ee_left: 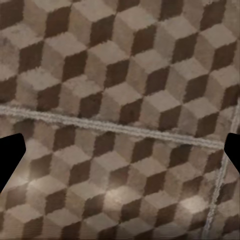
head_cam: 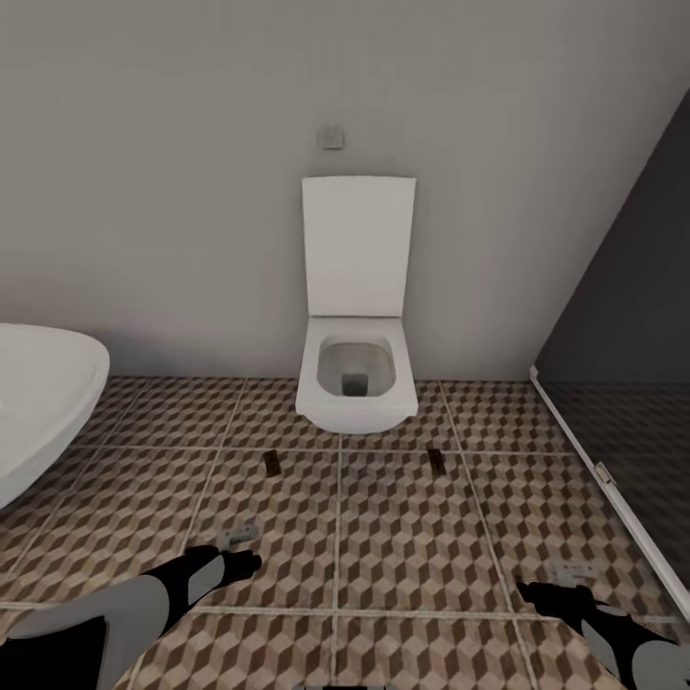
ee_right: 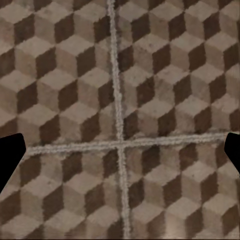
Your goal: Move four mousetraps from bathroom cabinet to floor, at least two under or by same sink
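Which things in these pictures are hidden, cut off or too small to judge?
- Head view: the two mousetraps on the bathroom floor before the toilet are too small to show their metal parts.
- Head view: the white basin is cut off by the left edge, so its type is unclear.
- Head view: the left gripper and right gripper look dark and foreshortened; the wrist views show their fingertips apart with nothing between.

Left arm [head_cam: 115, 613]: smooth light-grey shell on forearm, matte black wrist section. Left gripper [head_cam: 241, 560]: black, compact, rounded fingers. Right arm [head_cam: 642, 652]: same light-grey shell, black wrist joint. Right gripper [head_cam: 546, 596]: black, pointed outline. Wrist views: fingertips [ee_left: 10, 160] appear as flat black wedges at both frame edges; same on right fingertips [ee_right: 10, 157]. No cables, screws or markings discernible.
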### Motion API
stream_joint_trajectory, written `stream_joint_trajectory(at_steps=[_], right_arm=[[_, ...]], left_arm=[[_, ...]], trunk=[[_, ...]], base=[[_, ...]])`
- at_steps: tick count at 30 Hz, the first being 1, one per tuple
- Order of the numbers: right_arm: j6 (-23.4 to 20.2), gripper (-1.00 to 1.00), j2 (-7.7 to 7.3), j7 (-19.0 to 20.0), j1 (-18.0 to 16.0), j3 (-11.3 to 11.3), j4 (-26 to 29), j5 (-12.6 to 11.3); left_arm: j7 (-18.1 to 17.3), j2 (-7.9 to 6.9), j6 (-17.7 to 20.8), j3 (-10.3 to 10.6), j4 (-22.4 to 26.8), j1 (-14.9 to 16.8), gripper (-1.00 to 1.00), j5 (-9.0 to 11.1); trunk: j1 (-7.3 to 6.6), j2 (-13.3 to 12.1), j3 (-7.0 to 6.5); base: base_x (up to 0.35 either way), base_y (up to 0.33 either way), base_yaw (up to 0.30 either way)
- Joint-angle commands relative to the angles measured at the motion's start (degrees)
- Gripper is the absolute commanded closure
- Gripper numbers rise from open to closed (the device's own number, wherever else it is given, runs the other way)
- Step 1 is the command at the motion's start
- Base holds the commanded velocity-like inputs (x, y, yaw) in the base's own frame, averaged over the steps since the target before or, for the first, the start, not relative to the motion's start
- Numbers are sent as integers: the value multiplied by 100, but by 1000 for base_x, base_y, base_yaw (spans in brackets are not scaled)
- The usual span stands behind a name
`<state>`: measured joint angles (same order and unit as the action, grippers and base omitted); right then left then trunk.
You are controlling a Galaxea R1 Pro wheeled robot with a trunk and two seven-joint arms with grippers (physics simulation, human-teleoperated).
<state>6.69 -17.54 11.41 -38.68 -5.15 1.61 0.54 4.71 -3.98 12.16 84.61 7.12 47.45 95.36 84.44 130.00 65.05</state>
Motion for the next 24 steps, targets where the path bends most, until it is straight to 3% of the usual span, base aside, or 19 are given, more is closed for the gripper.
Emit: stream_joint_trajectory(at_steps=[1,24], right_arm=[[54,-100,5,24,36,-47,-28,7],[244,-100,159,-33,461,-47,-139,8]], left_arm=[[46,-7,1,28,25,-15,-100,39],[48,71,-42,36,27,-336,-100,35]], trunk=[[-23,-40,-14],[-529,-962,-427]], base=[[0,0,0],[0,0,0]])
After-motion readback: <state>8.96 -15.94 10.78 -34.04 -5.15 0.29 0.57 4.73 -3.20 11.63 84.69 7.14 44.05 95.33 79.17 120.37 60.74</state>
